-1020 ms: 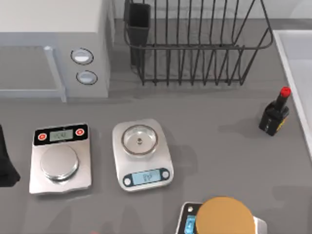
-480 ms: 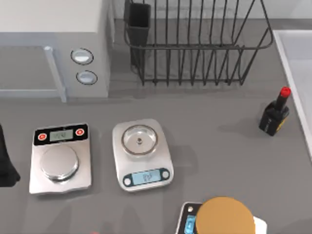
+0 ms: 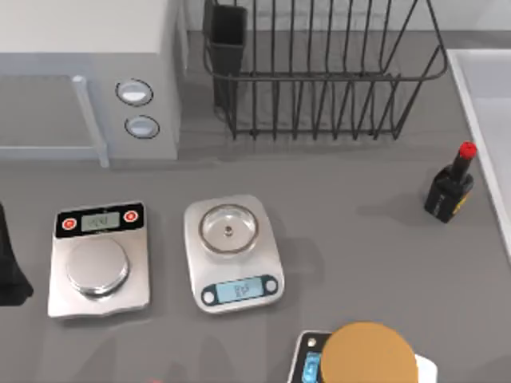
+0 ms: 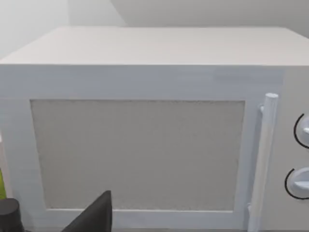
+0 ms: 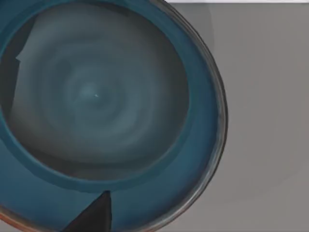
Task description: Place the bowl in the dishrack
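The bowl (image 5: 96,96) is round, blue-teal inside with a dark rim. It lies on the grey table directly under my right wrist camera. A dark tip of my right gripper (image 5: 94,215) hangs over the bowl's near rim. The dishrack (image 3: 319,76), a black wire rack with a black utensil cup (image 3: 227,40) at its left corner, stands at the back of the table in the top view. My left arm (image 3: 9,263) is parked at the table's left edge. A dark tip of the left gripper (image 4: 94,215) points at the microwave door.
A white microwave (image 3: 88,72) stands back left, next to the rack. Two silver scales (image 3: 100,259) (image 3: 233,255) sit mid-left, the second carrying a small clear dish (image 3: 229,230). A tan disc (image 3: 369,355) rests on a scale at the front. A black red-capped bottle (image 3: 449,187) stands right.
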### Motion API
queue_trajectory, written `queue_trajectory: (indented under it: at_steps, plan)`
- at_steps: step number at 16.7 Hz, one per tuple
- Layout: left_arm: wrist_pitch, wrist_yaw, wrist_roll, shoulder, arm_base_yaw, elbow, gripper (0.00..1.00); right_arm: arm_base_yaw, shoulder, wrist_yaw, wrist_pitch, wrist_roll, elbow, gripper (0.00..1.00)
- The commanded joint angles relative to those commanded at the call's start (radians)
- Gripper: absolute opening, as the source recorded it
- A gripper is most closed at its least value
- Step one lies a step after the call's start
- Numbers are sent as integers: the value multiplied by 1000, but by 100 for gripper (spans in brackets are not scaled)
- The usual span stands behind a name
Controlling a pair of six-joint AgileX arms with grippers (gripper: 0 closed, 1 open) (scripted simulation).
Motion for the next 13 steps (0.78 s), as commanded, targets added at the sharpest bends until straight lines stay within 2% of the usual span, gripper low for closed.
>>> queue_trajectory:
  at_steps: [7, 13]
  plan:
    - [0, 0, 0, 0, 0, 0, 100, 0, 99, 0, 308, 2, -200, 100]
    - [0, 0, 0, 0, 0, 0, 100, -1, 117, 0, 356, 2, -236, 100]
